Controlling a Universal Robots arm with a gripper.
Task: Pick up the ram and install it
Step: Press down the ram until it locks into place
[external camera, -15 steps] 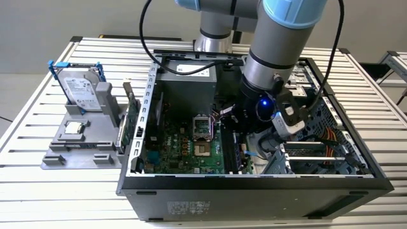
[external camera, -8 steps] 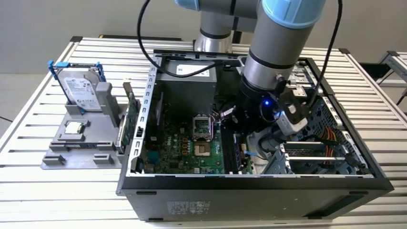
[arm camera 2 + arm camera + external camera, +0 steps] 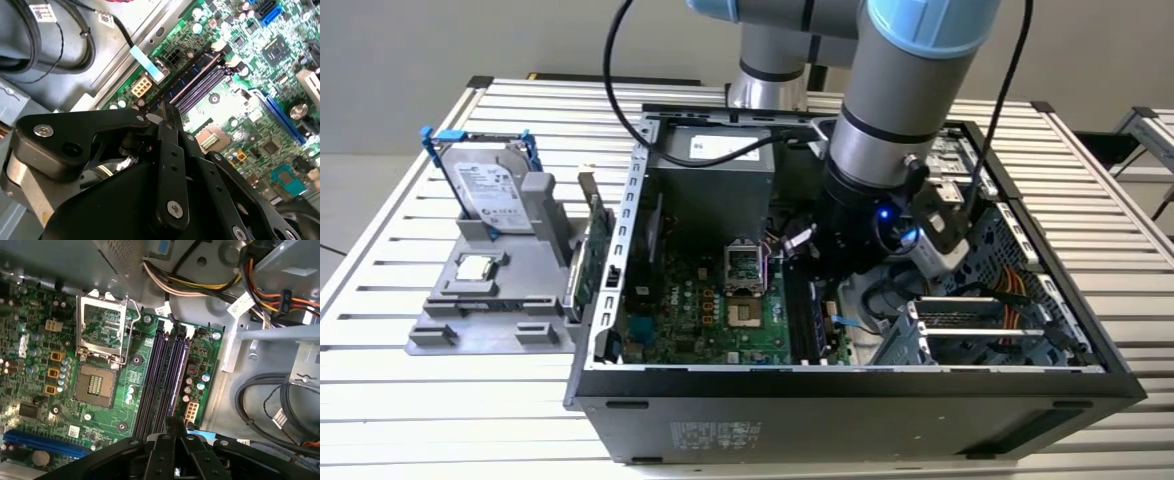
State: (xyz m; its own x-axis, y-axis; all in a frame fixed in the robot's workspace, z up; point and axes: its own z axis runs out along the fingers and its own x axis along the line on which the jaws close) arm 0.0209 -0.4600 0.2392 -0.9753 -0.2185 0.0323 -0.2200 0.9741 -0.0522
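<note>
Claw: gripper [image 3: 175, 424] fingers drawn together with no gap I can see, and the memory stick running out from between them; I read it as closed on the stick.
Claw position: inside the open computer case [image 3: 607, 300], tips just above the middle of the memory slots [image 3: 157, 380], seen in both wrist views.
Ram: I judge it to be the long dark strip with a bluish sheen [image 3: 179, 375] standing in the slot nearest the motherboard's [image 3: 30, 340] edge, in line with the fingertips.
Progress: picking up looks done, since the fingers hold the stick. The stick appears to sit in its slot.
Left to do: I can't tell whether the white end latches [image 3: 189, 330] are snapped shut, so full seating is unconfirmed.
Arm pose: in the exterior view the arm [image 3: 894, 120] comes down steeply from above into the case toward the exterior view's right, wrist pointing down at the board.
Parts stand: well apart from the claw, outside the case on the exterior view's left, the grey holder [image 3: 480, 320] carries the hard drive [image 3: 494, 195] and the green card [image 3: 594, 255].
CPU socket: open and bare [image 3: 102, 332], beside the slots.
</note>
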